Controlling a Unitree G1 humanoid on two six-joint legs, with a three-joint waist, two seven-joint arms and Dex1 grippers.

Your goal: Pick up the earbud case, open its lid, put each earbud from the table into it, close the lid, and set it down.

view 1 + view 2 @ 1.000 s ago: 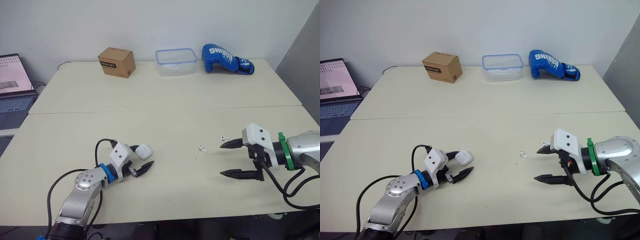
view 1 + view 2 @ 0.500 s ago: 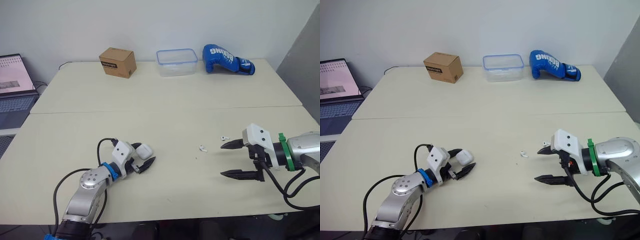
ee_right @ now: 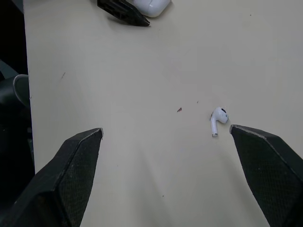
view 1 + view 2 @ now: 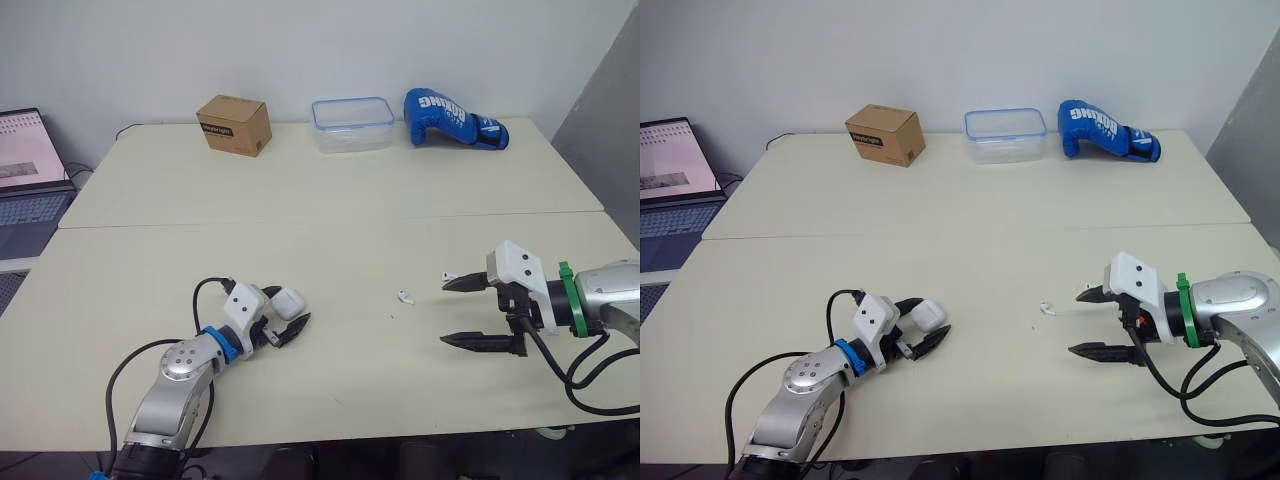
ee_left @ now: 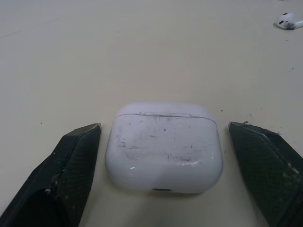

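Shut case [image 5: 164, 151] on worktop [image 4: 300, 220], between fingers of open left hand [image 5: 164, 126], open right hand [image 4: 444, 313] well right, earbud [image 4: 447, 275] beside its far finger

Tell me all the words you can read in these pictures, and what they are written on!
"BOXING": big white letters on the blue boxing glove, as far as I can make them out.
Cardboard box: a dark printed label on its front, too small to read.
Laptop screen: rows of text, too blurred to read.
Earbud case: no words, only scuff marks.
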